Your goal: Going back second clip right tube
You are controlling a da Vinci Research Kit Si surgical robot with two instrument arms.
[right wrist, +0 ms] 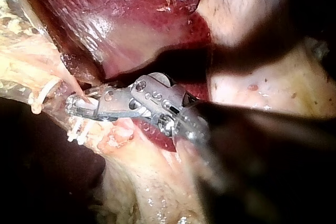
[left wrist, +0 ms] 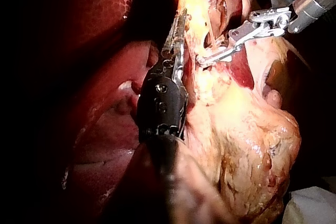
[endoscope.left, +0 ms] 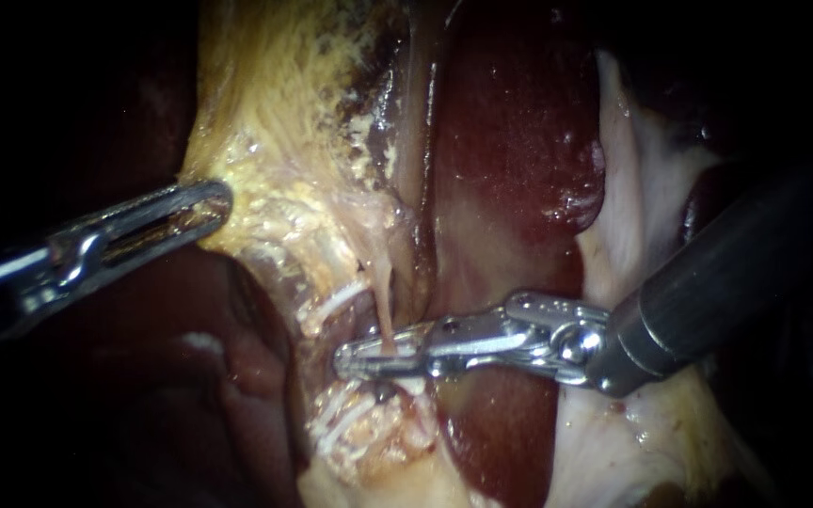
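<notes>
Apart from small markings on the instruments, such as an S shape on the right one's silver wrist, no readable text, label, brand, number or sign appears anywhere in any of the three views.

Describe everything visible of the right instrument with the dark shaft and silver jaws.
The right instrument has a dark grey shaft entering from the right, a shiny silver hinged wrist and two long slim metal jaws lying nearly level. They stand slightly open, a thin pale pink tube passing between them, beside dark red liver.

The right tube (endoscope.left: pixel 383 299) — thin, pale pink, drawn taut — is seen running downward into the gap between the open jaws of the right instrument (endoscope.left: pixel 345 362). A white clip (endoscope.left: pixel 331 303) is set crosswise just beside it — further white clips (endoscope.left: pixel 341 423) are seen lower down.
</notes>
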